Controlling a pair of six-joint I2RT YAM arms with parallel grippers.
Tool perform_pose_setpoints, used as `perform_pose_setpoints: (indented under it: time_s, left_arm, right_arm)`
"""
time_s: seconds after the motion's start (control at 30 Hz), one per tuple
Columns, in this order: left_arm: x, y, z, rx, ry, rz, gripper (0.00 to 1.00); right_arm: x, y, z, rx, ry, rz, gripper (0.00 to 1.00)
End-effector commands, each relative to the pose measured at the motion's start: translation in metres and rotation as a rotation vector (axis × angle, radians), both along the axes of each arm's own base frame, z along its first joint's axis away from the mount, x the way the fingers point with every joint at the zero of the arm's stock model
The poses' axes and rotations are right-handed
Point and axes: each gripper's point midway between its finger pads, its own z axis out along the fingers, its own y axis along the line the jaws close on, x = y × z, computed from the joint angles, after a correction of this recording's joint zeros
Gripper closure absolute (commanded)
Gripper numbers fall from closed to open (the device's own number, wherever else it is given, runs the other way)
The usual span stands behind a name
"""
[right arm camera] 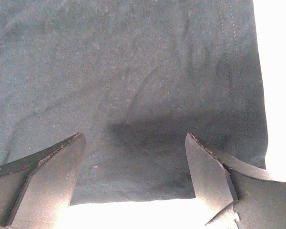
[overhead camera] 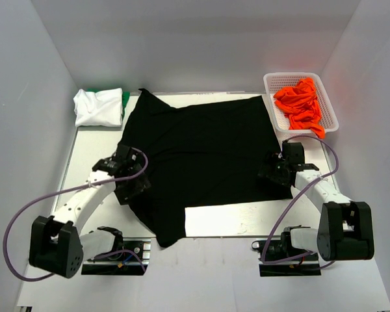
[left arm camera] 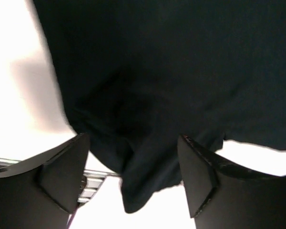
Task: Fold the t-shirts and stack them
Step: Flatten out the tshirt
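Note:
A large black t-shirt (overhead camera: 201, 146) lies spread over the middle of the table, one part trailing toward the near left. My left gripper (overhead camera: 127, 172) is over its left edge. In the left wrist view it (left arm camera: 132, 138) stands open, and a bunched fold of the black cloth (left arm camera: 143, 162) runs between the fingers without either one touching it. My right gripper (overhead camera: 276, 170) hovers over the shirt's near right corner. In the right wrist view it (right arm camera: 134, 136) is open above flat black cloth (right arm camera: 133, 71). A folded white t-shirt (overhead camera: 99, 107) lies on a green one (overhead camera: 125, 101) at the far left. Orange t-shirts (overhead camera: 302, 104) fill a basket.
The white mesh basket (overhead camera: 268, 81) stands at the far right corner. Bare white table (overhead camera: 234, 221) shows in front of the black shirt. White walls close in the left, back and right sides. Both arm bases sit at the near edge.

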Motion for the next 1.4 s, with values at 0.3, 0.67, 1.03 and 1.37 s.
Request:
perform_pose_setpoints:
  time_s: [0.3, 0.67, 1.03, 1.37]
  left_arm:
    - [0.029, -0.060, -0.005, -0.256, -0.080, -0.130, 0.17]
    - [-0.036, 0.011, -0.045, 0.097, 0.230, 0.109, 0.14]
    - [0.017, 0.052, -0.039, 0.395, 0.177, 0.198, 0.03]
    - [0.048, 0.068, 0.030, 0.521, 0.141, 0.155, 0.01]
  right_arm:
    - [-0.007, 0.003, -0.007, 0.022, 0.014, 0.000, 0.10]
    - [-0.011, -0.002, -0.016, 0.009, 0.043, -0.036, 0.10]
    - [-0.007, -0.024, -0.021, -0.057, 0.078, -0.109, 0.10]
    - [0.027, -0.024, 0.023, -0.053, -0.023, -0.056, 0.10]
